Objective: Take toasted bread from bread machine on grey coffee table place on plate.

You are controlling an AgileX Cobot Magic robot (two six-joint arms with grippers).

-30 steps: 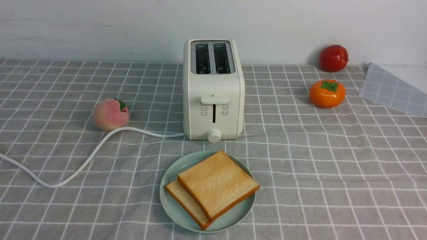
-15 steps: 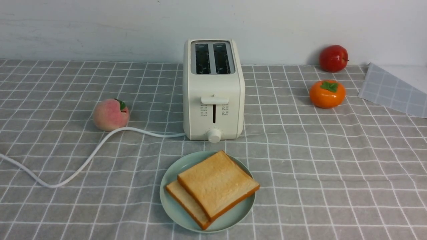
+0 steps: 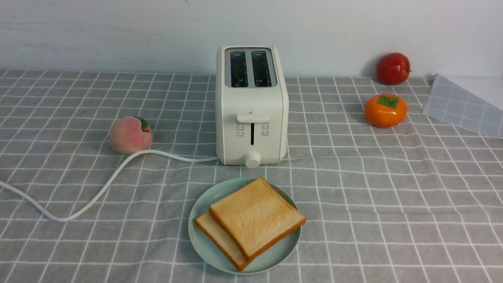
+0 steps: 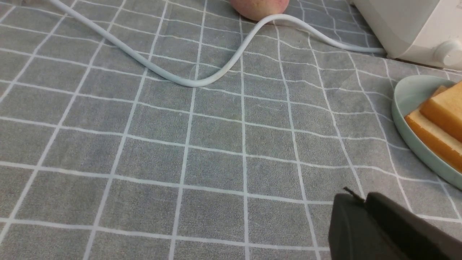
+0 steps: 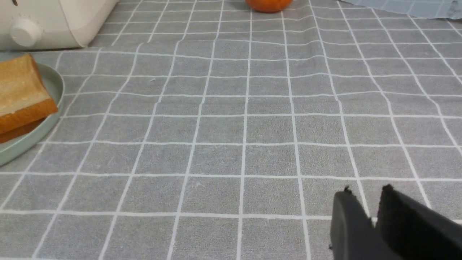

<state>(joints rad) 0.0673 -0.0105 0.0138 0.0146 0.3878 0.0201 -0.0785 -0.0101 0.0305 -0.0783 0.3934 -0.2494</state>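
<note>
Two slices of toasted bread (image 3: 255,214) lie stacked on the mint-green plate (image 3: 275,255), the upper one askew over the lower (image 3: 220,239). The cream bread machine (image 3: 251,118) stands just behind the plate on the grey coffee table (image 3: 393,196); both its slots look empty. Neither arm shows in the front view. In the left wrist view my left gripper (image 4: 362,198) is shut and empty, low over the cloth, with the plate (image 4: 408,104) and toasted bread (image 4: 442,119) off to one side. My right gripper (image 5: 367,195) stands slightly open, holding nothing, away from the plate (image 5: 54,86).
A peach (image 3: 130,135) lies left of the bread machine, and the white power cord (image 3: 98,188) curves from it across the cloth to the left edge. A persimmon (image 3: 385,110) and a red apple (image 3: 393,68) sit at the back right. The cloth's folded corner (image 3: 463,106) lies far right.
</note>
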